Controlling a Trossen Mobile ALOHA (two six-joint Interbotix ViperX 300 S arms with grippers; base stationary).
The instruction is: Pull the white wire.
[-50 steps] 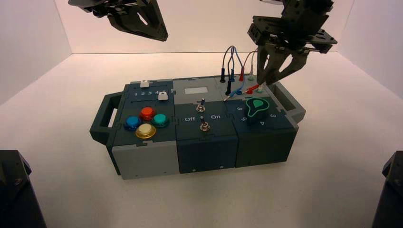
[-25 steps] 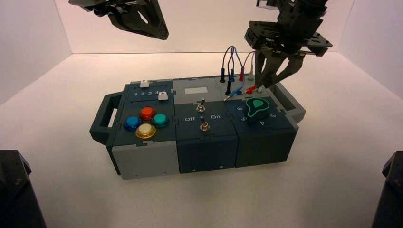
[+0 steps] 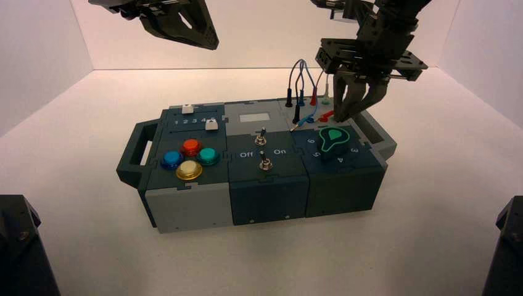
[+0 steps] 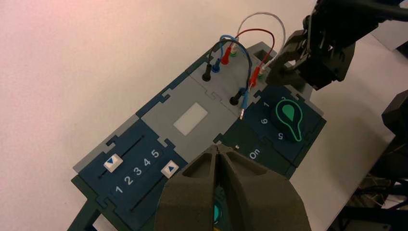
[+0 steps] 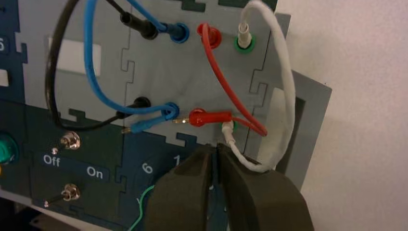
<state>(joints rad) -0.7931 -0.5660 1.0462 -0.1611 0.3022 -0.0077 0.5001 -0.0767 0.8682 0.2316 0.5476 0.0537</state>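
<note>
Warm, even overhead light, soft shadows; near hand (image 5: pixel 217 159) blurred.

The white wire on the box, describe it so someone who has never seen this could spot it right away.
Find the box's grey back corner beside the green knob, under the right gripper. The white wire arches between two green sockets there. Its neighbours are red, blue and black; it alone is white.

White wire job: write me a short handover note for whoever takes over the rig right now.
Right pincer: down at the box's back right corner, closed just beside the white wire's near plug, which sits in or just over its green socket.
Left pincer: shut, parked high above the box's left side.
Far white plug: seated in its green socket.
Not done yet: the grasp.
Left: pull the wire free.
</note>
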